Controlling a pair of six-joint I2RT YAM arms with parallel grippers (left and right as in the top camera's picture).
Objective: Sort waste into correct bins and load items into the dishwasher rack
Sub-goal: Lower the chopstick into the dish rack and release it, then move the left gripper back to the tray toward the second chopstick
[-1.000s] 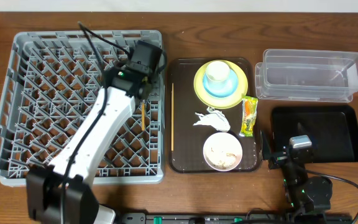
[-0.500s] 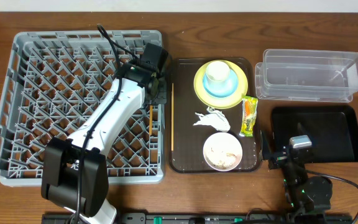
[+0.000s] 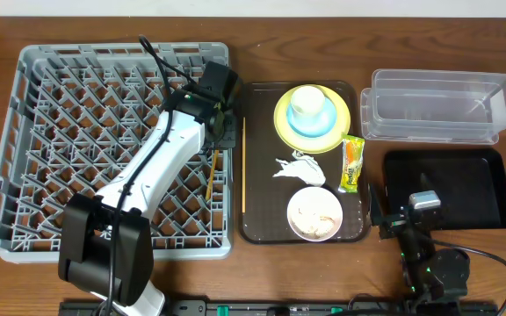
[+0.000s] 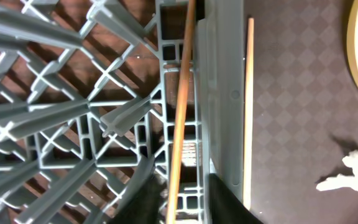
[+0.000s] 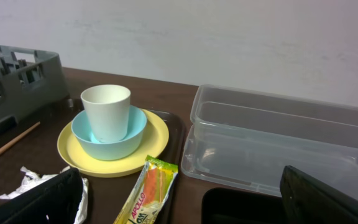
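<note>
Wooden chopstick [image 4: 182,93] loose, left hand [image 4: 179,194] partly open

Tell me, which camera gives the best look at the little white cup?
The right wrist view: it shows the white cup side-on, upright inside the blue dish on the yellow plate. Overhead shows only its open top from above. The left wrist view misses it entirely.

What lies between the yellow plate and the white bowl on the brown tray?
The crumpled white tissue lies on the brown tray between the yellow plate and white bowl, clear in the overhead view.
</note>
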